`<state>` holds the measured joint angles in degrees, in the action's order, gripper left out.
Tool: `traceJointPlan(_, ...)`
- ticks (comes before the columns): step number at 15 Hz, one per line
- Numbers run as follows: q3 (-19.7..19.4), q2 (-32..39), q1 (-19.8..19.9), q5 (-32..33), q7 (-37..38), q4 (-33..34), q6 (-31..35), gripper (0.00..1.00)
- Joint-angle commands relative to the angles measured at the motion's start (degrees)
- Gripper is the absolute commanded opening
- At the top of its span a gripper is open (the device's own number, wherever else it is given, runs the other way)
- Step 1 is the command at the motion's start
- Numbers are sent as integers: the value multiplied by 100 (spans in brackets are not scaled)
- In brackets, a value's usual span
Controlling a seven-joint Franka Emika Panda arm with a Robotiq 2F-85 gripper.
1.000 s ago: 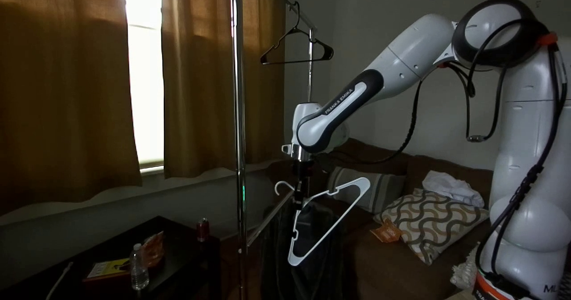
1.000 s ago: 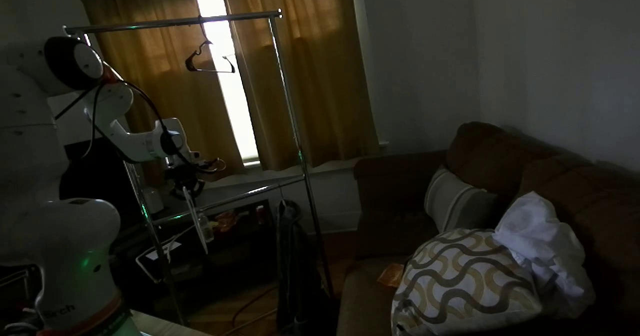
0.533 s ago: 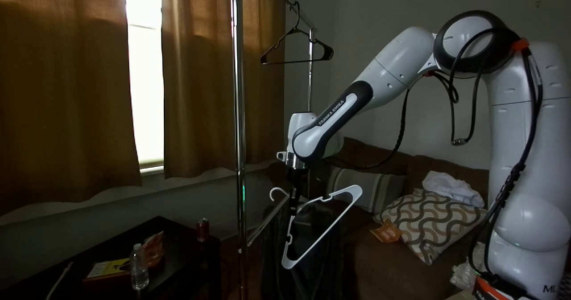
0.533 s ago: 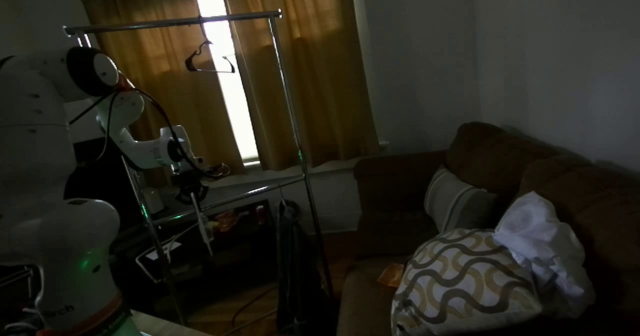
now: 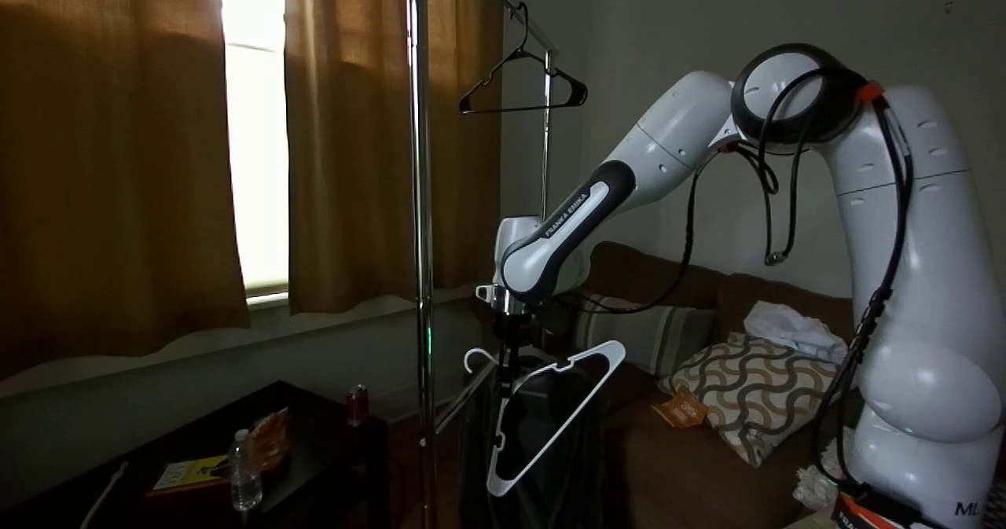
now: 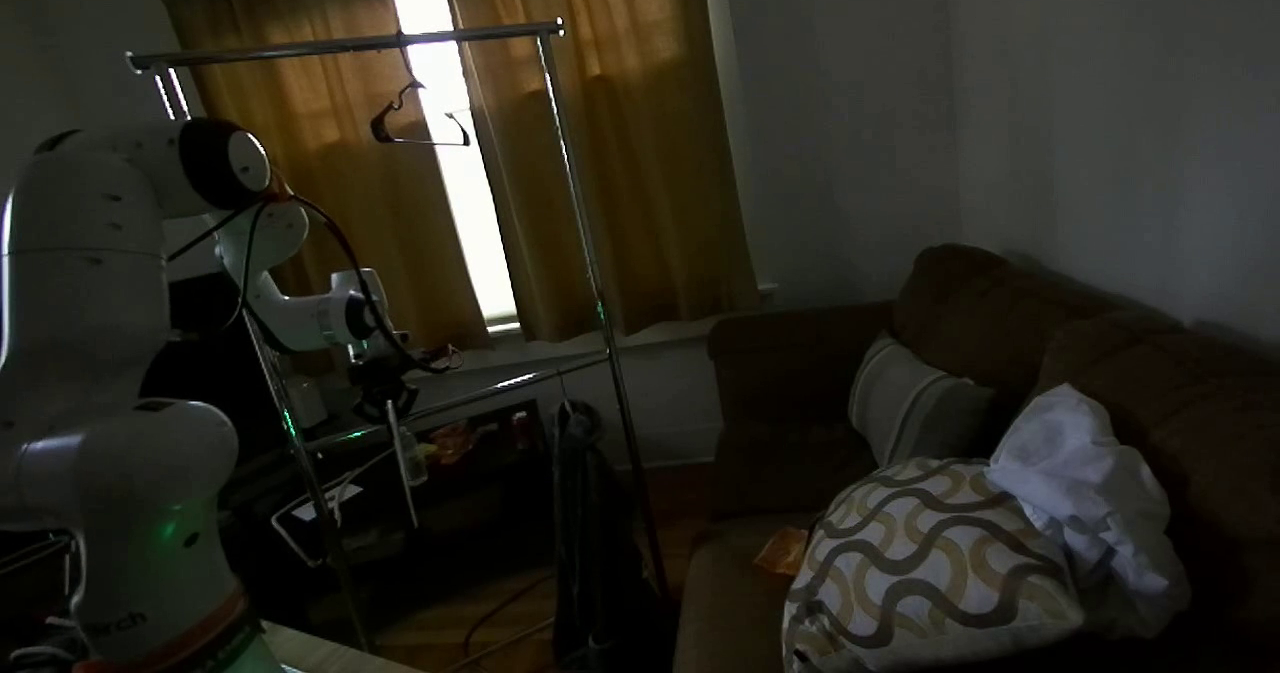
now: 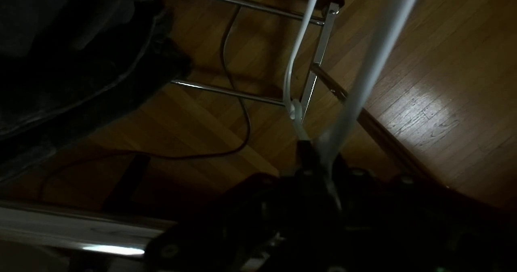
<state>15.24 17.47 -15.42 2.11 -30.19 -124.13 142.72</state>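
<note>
One claw [image 5: 507,386] grips one white hanger [image 5: 558,432] near its hook, the frame tilted out to the right. Above, one black hanger [image 5: 519,109] hangs from the rack [image 5: 419,199]. At left, a worktop [image 5: 314,411] carries one bottle [image 5: 245,478], one can [image 5: 357,405] and one orange bag [image 5: 271,438]; at right, two pillows [image 5: 754,387] and one white cloth [image 5: 795,331] sit on the couch [image 5: 668,466].

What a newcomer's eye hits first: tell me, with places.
A white plastic triangular hanger sits tilted in the grip of the black end effector. Higher up, a black plastic triangular hanger hangs from a shiny metal rail. In both exterior views, a bright narrow window strip glares between brown fabric curtains.
</note>
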Motion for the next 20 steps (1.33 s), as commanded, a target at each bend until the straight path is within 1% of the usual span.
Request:
traceJointPlan(1,141,319,147,82,1,243,82,2)
traceJointPlan(8,138,718,146,178,46,555,48,2)
traceJointPlan(20,164,1044,185,176,49,724,39,2)
